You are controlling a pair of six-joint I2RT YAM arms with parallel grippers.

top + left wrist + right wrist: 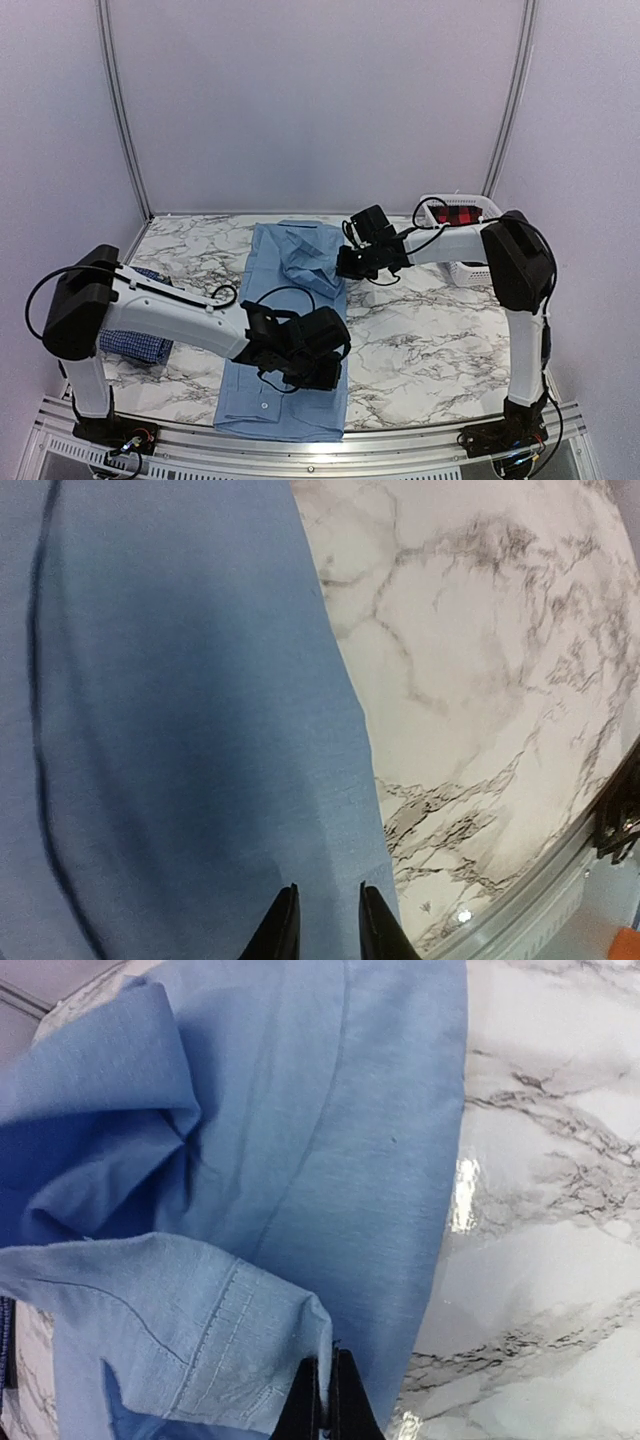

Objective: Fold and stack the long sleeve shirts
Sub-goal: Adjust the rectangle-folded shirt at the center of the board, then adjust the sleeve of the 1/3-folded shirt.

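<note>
Right wrist: found right jaws shut on cuff of light blue shirt; left jaws barely parted, empty. Advise laying it flat, unbunched, before release.

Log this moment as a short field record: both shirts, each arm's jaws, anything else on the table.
light blue shirt: spread lengthwise on the marble table, one cuffed sleeve folded over its far part
checked shirt: folded at the table's left edge, partly under the left arm
left jaws: slightly apart over the light blue shirt's near half, nothing seen between them
right jaws: shut, pinching the cuff's corner
basket: white, far right, red and black item inside
stack: not started
</note>
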